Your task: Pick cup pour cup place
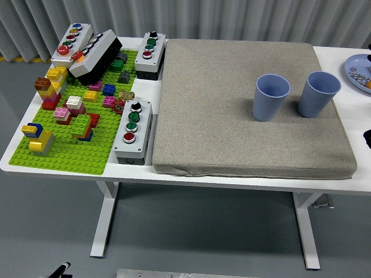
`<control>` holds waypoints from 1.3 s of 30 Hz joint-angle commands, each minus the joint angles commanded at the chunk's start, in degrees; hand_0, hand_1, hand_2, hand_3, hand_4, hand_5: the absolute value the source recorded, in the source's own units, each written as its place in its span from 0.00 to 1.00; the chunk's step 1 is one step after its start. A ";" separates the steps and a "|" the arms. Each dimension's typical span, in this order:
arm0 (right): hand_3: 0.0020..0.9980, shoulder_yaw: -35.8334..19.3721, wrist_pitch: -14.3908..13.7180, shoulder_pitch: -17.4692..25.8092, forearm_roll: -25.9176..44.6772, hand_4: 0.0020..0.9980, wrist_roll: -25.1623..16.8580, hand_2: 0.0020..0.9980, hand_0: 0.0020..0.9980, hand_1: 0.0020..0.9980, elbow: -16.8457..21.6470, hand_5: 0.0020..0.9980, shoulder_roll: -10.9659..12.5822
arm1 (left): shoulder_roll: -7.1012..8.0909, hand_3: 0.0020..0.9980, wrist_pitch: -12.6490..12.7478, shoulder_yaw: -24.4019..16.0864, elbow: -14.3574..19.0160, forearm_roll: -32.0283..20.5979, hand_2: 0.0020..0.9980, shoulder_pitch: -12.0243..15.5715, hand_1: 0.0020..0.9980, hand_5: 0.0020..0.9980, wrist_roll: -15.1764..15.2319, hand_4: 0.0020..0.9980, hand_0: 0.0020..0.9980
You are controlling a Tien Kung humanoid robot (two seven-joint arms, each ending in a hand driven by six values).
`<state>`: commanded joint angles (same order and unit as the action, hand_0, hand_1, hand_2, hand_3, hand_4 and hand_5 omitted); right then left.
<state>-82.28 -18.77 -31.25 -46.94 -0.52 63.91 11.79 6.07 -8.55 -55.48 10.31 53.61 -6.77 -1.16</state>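
1. A white table [353, 124] carries a thick beige fabric-covered pad [232, 133] over its middle and right part.
2. Two ribbed pale-blue plastic cups stand upright on the far right of the pad, near each other but apart: the left cup [271, 97] and the right cup [318, 94]. Both have open mouths; what is inside cannot be told.
3. At the right edge, beside the pad's near right part, a small dark shape [367, 138] juts in; whether it belongs to the robot's right arm cannot be told, and no right-hand fingers show.
4. At the far right corner lies a pale-blue plate [355, 65] holding small items, cut by the picture's edge.
5. On the left lies a lime-green studded baseplate [75, 153] with scattered coloured toy bricks [66, 110].
6. A grey push-button box [133, 132] stands between baseplate and pad; another [150, 55] stands at the pad's far left corner, and more [84, 49] sit at the far left.
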 joint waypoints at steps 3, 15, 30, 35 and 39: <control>0.85 -0.11 0.06 0.08 -0.06 0.72 0.03 0.80 0.91 0.79 0.22 1.00 0.04 | -0.02 0.77 0.02 -0.03 0.00 0.01 0.86 0.02 0.84 0.96 0.02 0.62 0.85; 0.85 -0.90 2.90 1.05 -1.41 0.72 0.95 0.80 0.91 0.79 0.91 1.00 0.77 | -0.06 0.77 -0.01 0.14 0.00 0.07 0.86 -0.14 0.84 0.96 0.03 0.62 0.85; 0.90 -4.85 14.99 4.95 -6.14 0.86 0.99 0.86 0.91 0.81 0.86 0.55 3.59 | -0.09 0.77 -0.04 0.51 0.00 -0.02 0.86 0.07 0.84 0.96 0.15 0.62 0.85; 0.97 -6.81 20.99 6.35 -9.84 0.90 1.62 0.97 0.92 0.86 0.03 0.32 4.25 | -0.11 0.77 -0.06 0.65 0.00 -0.02 0.86 -0.03 0.84 0.96 0.20 0.62 0.85; 0.97 -7.73 22.65 7.52 -10.63 0.90 1.77 0.97 0.92 0.86 -0.02 0.32 4.82 | -0.15 0.77 -0.08 0.80 0.00 -0.08 0.86 -0.08 0.84 0.96 0.27 0.62 0.85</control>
<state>-90.01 3.88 -23.74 -57.57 1.25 63.89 16.62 5.93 -8.63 -54.68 10.31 53.53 -6.85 -0.89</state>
